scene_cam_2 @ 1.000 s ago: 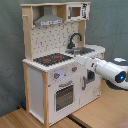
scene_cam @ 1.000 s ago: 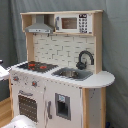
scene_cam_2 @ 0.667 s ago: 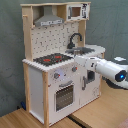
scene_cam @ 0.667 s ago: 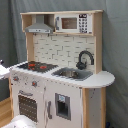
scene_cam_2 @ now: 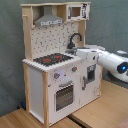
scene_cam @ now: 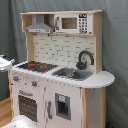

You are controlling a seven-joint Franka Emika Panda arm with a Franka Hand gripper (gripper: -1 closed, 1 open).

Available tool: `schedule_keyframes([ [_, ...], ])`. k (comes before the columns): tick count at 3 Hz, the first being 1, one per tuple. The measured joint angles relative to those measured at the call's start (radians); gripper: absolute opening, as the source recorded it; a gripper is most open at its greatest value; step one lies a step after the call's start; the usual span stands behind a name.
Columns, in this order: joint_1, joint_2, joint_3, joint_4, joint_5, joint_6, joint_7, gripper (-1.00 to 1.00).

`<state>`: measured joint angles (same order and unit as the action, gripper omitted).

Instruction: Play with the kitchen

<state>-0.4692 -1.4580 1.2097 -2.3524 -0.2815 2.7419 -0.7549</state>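
White paint and pale wood make up the kitchen, a tall toy that stands on a wooden tabletop in front of a grey curtain. I think it is stiff and too heavy for me to lift, so I should only move its small parts.

My arm reaches in from the second exterior view's right and is up by the counter, near the sink and the black faucet. I can tell where my fingers are, but I cannot tell if my hand is open or closed.

Good spots to hold are the oven door by its top bar, the knobs under the stovetop, and the faucet. The knobs are small and smooth, so they may slip. The doors look thin, so I should pull gently.
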Motion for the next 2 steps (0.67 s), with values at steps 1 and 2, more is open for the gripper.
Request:
schedule_keyframes([
  [1,-0.001,0.017,-0.066,0.000,0.000,0.015,-0.097,1.00],
  [2,-0.003,0.041,-0.121,0.000,0.000,0.038,-0.177,1.00],
])
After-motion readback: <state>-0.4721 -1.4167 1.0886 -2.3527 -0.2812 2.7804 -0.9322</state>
